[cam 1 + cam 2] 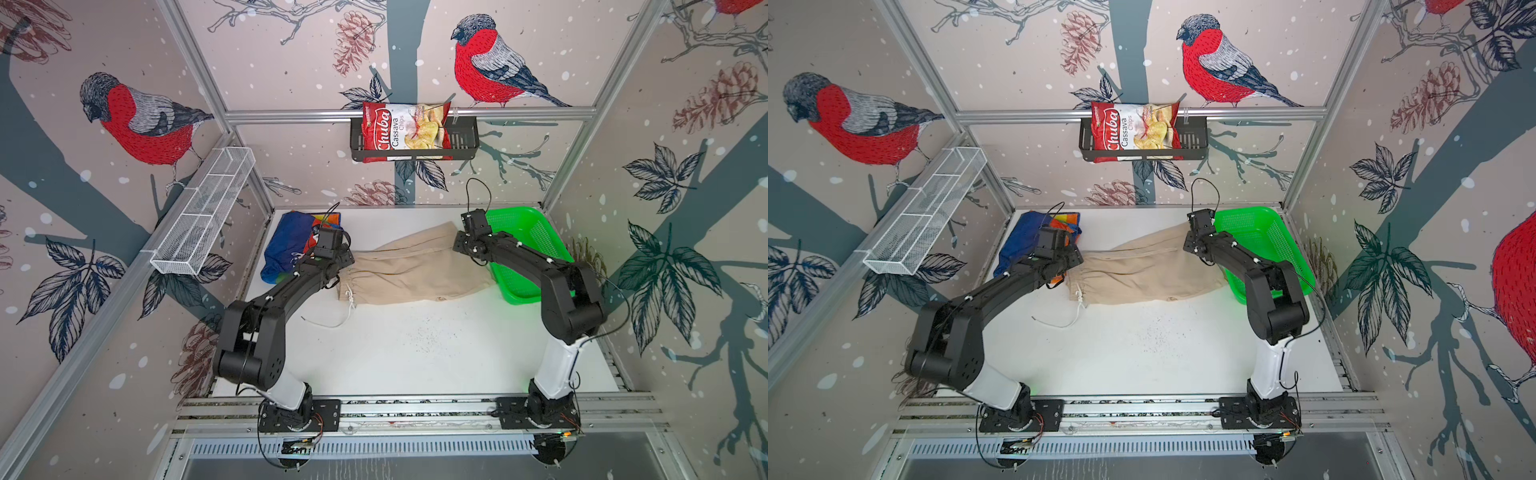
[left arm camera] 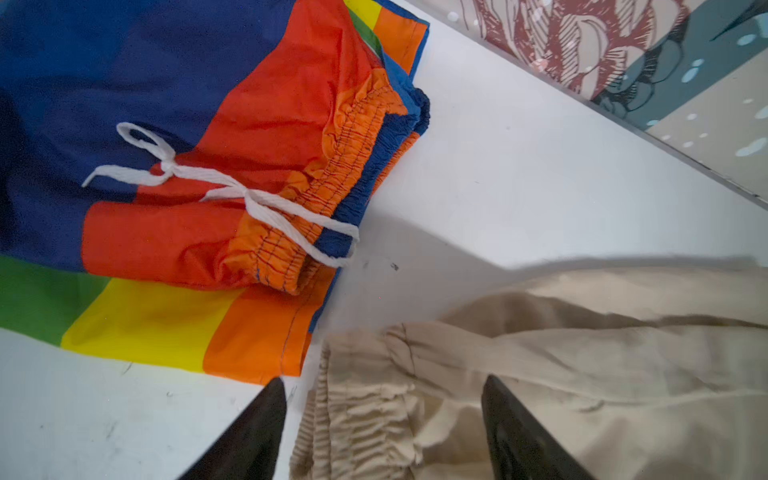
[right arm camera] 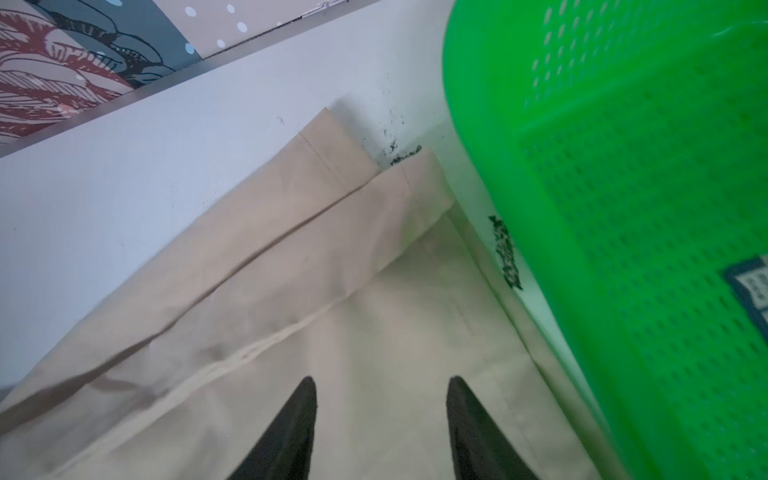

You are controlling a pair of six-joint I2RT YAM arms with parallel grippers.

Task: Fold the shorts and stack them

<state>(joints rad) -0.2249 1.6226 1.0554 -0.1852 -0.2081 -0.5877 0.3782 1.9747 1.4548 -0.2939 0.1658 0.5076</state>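
One beige shorts (image 1: pixel 415 270), lengthwise left-to-right, waistband (image 1: pixel 354 283) leftward

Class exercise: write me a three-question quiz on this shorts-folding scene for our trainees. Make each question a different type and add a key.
1. True or false: the beige shorts lie inside the green basket.
2. Which part of the beige shorts is below the left gripper? A) gathered waistband B) leg hem C) pocket
3. What colour is the drawstring on the rainbow-striped shorts?
Key: 1 false, they lie on the table; 2 A; 3 white.
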